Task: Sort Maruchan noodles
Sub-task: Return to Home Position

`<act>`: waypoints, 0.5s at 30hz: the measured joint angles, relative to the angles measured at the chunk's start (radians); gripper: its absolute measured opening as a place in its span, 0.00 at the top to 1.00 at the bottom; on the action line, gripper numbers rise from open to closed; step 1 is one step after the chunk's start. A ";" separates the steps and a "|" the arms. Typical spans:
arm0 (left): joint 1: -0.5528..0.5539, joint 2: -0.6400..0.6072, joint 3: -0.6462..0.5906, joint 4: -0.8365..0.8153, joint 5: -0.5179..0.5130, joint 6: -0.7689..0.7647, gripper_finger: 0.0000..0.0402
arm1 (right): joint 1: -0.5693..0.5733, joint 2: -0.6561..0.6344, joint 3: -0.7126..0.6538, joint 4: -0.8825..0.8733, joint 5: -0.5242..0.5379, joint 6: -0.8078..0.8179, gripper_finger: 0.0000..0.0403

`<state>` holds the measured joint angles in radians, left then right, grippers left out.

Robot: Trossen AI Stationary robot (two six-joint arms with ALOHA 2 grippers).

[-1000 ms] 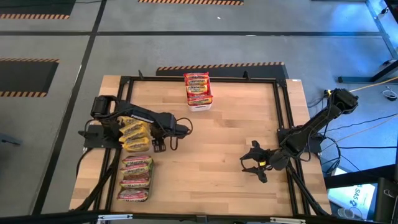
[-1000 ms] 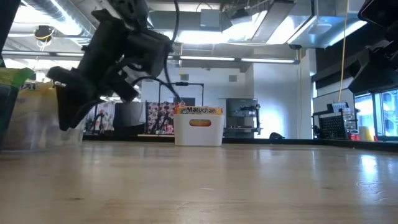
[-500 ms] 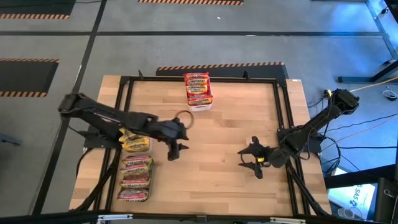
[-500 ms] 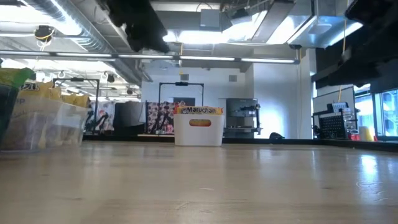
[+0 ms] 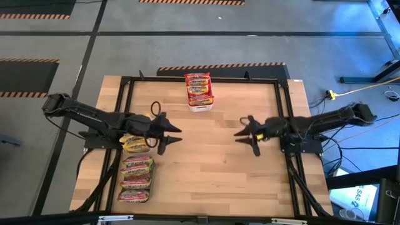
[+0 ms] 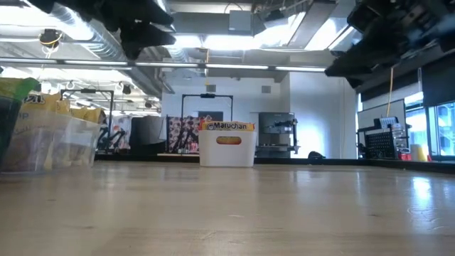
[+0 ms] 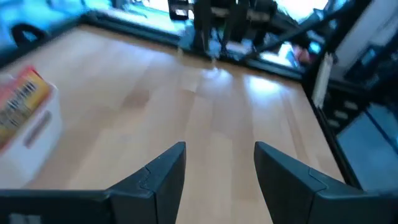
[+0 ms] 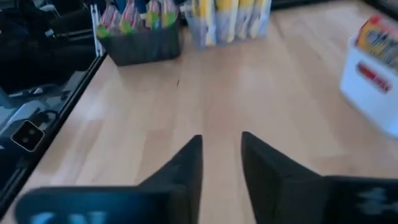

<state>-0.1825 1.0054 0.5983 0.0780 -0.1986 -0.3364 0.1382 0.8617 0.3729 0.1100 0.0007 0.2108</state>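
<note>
Above the wooden table (image 5: 212,165) both grippers hang empty, facing each other: the left gripper (image 5: 172,130), fingers wide apart, and the right gripper (image 5: 240,132), with a narrower gap. The Maruchan noodles (image 5: 199,84) stand sorted. Red packs (image 5: 199,94) are in the white bin (image 5: 201,106) at the far middle, yellow packs (image 5: 135,144) in the clear bin (image 6: 50,146) at the left, and green packs (image 5: 137,180) in the black bin (image 8: 140,48) just nearer.

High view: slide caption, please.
Open, empty left gripper and right gripper face each other above the table; Maruchan noodles sorted at its edges.

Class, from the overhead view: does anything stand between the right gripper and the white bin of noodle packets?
Nothing visible does: only bare table separates the right gripper from the white bin holding the noodle packets.
</note>
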 joint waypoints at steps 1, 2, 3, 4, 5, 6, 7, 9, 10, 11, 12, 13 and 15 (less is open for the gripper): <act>0.000 0.000 0.001 0.009 -0.016 0.001 0.54 | -0.039 -0.014 0.000 -0.004 -0.038 -0.030 0.80; 0.001 -0.001 0.001 0.009 -0.017 0.031 0.54 | -0.077 -0.024 0.000 -0.002 -0.081 -0.062 0.83; 0.002 -0.001 0.000 0.008 -0.016 0.079 0.54 | -0.114 -0.033 0.000 0.001 -0.122 -0.082 0.86; 0.002 0.000 -0.005 0.008 -0.012 0.127 0.54 | -0.148 -0.042 0.000 0.003 -0.160 -0.094 0.88; 0.005 0.000 -0.012 0.011 -0.011 0.175 0.55 | -0.181 -0.048 0.000 0.004 -0.197 -0.106 0.91; 0.013 -0.001 -0.025 0.026 -0.009 0.213 0.55 | -0.210 -0.056 -0.002 0.004 -0.231 -0.111 0.93; 0.027 -0.005 -0.048 0.054 -0.006 0.240 0.56 | -0.235 -0.068 -0.011 0.009 -0.263 -0.114 0.95; 0.062 -0.039 -0.115 0.145 0.023 0.278 0.56 | -0.281 -0.090 -0.037 0.036 -0.331 -0.114 0.98; 0.080 -0.055 -0.151 0.214 0.059 0.284 0.56 | -0.302 -0.101 -0.054 0.054 -0.357 -0.114 0.99; 0.100 -0.071 -0.186 0.274 0.104 0.284 0.56 | -0.322 -0.114 -0.073 0.073 -0.378 -0.114 0.99; 0.122 -0.091 -0.224 0.319 0.148 0.283 0.56 | -0.340 -0.130 -0.091 0.088 -0.393 -0.113 0.99; 0.144 -0.111 -0.262 0.351 0.175 0.274 0.56 | -0.357 -0.150 -0.109 0.104 -0.405 -0.109 0.98; 0.177 -0.158 -0.319 0.407 0.194 0.252 0.56 | -0.387 -0.188 -0.143 0.124 -0.414 -0.103 0.97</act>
<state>-0.0052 0.8475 0.2795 0.4854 -0.0048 -0.0845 -0.2487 0.6738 0.2302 0.2338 -0.4129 0.1081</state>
